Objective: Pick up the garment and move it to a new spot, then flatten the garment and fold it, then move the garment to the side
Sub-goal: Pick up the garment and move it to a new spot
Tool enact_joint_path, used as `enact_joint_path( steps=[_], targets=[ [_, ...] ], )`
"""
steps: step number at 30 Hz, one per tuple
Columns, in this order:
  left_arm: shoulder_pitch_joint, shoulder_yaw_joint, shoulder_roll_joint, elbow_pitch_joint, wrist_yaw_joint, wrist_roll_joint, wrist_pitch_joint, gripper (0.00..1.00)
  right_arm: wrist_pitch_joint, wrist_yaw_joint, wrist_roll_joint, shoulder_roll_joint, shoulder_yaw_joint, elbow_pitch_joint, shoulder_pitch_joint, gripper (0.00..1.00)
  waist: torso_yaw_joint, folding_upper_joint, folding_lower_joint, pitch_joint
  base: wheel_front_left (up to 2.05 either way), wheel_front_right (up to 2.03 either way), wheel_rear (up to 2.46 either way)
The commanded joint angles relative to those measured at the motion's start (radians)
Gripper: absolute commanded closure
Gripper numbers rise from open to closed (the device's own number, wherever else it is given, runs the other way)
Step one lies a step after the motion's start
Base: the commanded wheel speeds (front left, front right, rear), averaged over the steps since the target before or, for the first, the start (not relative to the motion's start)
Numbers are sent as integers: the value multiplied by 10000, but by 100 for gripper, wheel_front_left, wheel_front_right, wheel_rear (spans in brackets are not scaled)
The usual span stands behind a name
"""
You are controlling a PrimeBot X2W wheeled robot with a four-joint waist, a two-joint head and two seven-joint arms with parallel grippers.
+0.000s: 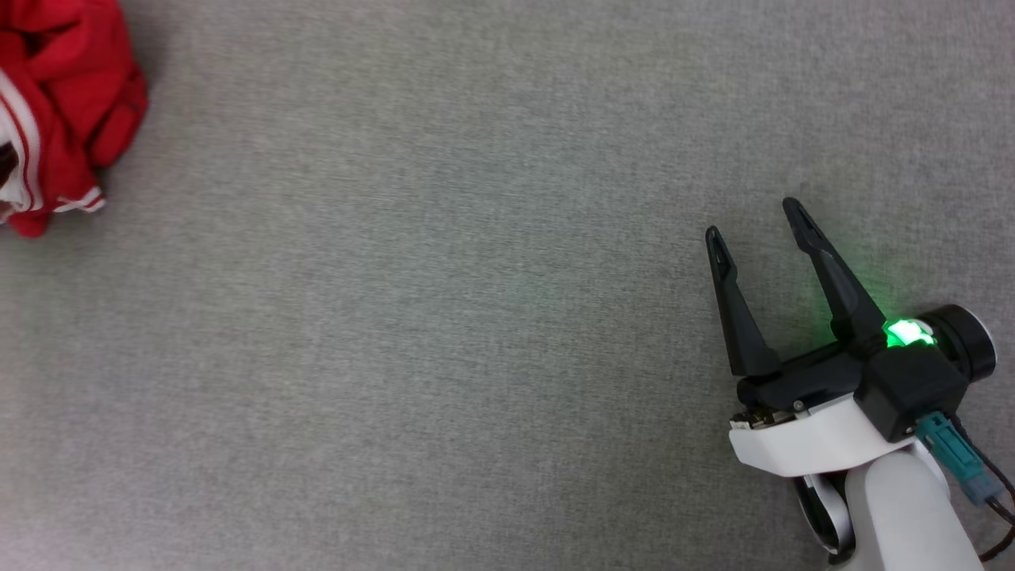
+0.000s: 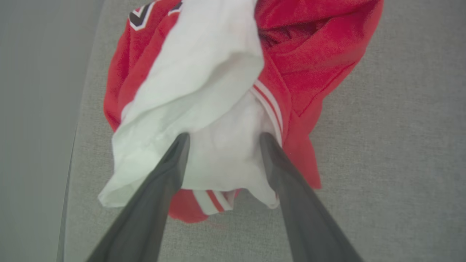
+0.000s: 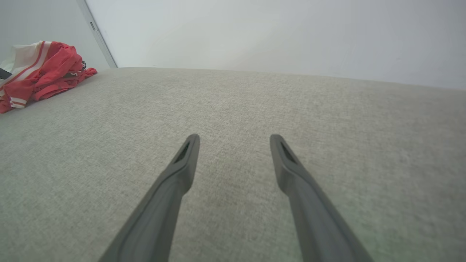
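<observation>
the crumpled red jersey sits at the tabletop's left edge with your left pincer spread wide over its white panel, so sink in and close on a thick fold; the right pincer hangs wide, well apart.

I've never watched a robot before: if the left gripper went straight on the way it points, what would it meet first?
The garment: the open left gripper points at its white fold, just past the fingertips. Whether they touch it is unclear.
</observation>
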State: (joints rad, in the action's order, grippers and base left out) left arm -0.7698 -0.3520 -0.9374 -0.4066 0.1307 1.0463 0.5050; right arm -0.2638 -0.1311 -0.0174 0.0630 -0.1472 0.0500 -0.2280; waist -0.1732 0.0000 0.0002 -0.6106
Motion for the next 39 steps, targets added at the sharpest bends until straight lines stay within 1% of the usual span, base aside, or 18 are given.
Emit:
enact_joint_path(
  steps=[1,3,8,9,10,11,14,19,25,30,35,39],
  targets=[
    [-162,-79,-80,-47,-6,171,148,0,-13,7,20,13,20,-63,-99,0,277,0,-2,-321,0,0,0],
    [-297,-212,-243,-130,-6,497,422,0,-6,8,34,5,19,-86,-144,0,346,0,-2,-432,0,0,0],
    [-486,-679,-246,-394,-6,1056,811,0,17,11,32,1,73,-157,-169,0,435,0,-2,-594,0,0,0],
    [-528,-797,-229,-419,-6,1135,858,9,18,11,38,-1,88,-175,-184,0,442,0,-2,-606,0,0,0],
    [-545,-909,-220,-434,-6,1195,894,61,18,11,43,-2,106,-201,-200,0,446,0,-2,-612,0,0,0],
    [-553,-1006,-221,-446,-6,1224,859,100,18,11,47,-2,125,-232,-211,0,445,0,-2,-611,0,0,0],
    [-630,-1286,-258,-428,-6,1294,643,100,20,13,38,-8,157,-341,-207,0,424,0,-2,-514,0,0,0],
    [-676,-1784,-496,-225,-6,1381,86,100,17,10,26,-42,62,-435,-160,0,394,0,-2,-72,0,0,0],
    [-414,-2618,-818,497,-6,1283,-877,100,-15,7,151,-92,58,-615,-47,0,424,0,-2,919,0,0,0],
    [-115,-3562,-846,1490,-6,1329,-1603,100,-17,7,352,-121,158,-885,170,0,494,0,-2,1923,0,0,0],
    [134,-4641,-598,2609,-6,1202,-2176,100,-15,7,678,-134,136,-1124,408,0,645,0,-2,2841,0,0,0],
    [288,-5454,-90,3116,-6,922,-2572,100,-15,7,890,-134,162,-1253,618,0,788,0,-2,3448,0,0,0]
  ],
)
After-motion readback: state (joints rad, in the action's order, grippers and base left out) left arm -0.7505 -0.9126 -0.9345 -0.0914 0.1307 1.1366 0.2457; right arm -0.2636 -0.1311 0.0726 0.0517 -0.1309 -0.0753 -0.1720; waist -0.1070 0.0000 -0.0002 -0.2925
